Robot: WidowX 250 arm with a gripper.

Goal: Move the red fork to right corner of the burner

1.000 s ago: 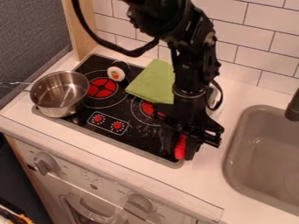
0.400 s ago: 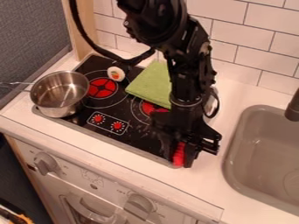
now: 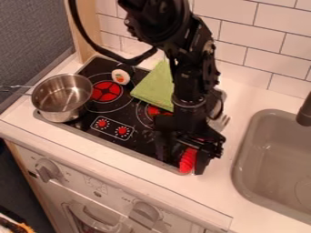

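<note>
Now gripper [image 3: 182, 165] fingers apart, wider than before; red fork [image 3: 188, 160] at five o'clock on cooktop [image 3: 141, 144], likely placed.

We see the gripper [image 3: 184, 163] at the near right corner of the cooktop [image 3: 141, 142], fingers apart, red fork [image 3: 187, 161] between them.

Stove [image 3: 142, 144] left of sink [image 3: 267, 159], pot [image 3: 61, 98] on stove's front left, cloth [image 3: 157, 88] toward back, fork [image 3: 187, 161] at front right corner
</note>
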